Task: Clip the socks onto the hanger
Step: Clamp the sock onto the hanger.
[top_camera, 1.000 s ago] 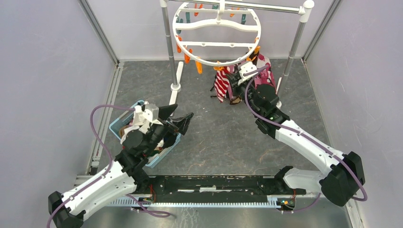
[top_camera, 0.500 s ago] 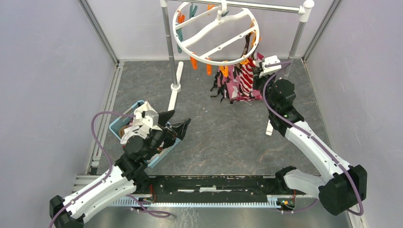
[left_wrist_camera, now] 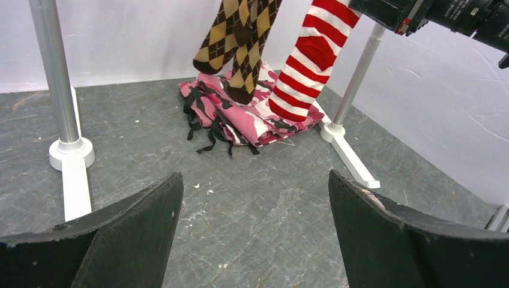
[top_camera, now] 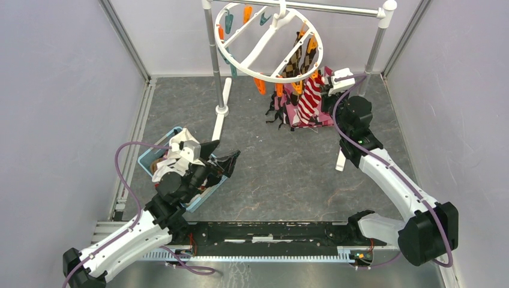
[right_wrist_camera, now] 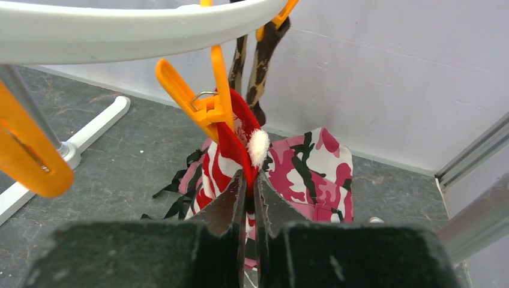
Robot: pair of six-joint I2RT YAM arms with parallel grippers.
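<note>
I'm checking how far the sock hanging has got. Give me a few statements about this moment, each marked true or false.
1. The right pincer is closed on the red-and-white striped sock. True.
2. The left pincer holds an argyle sock. False: it is wide open and holds nothing.
3. The argyle socks hang from the hanger. True.
4. The camouflage cloth is clipped to the hanger. False: it lies folded on the table beneath the hanging socks.
</note>
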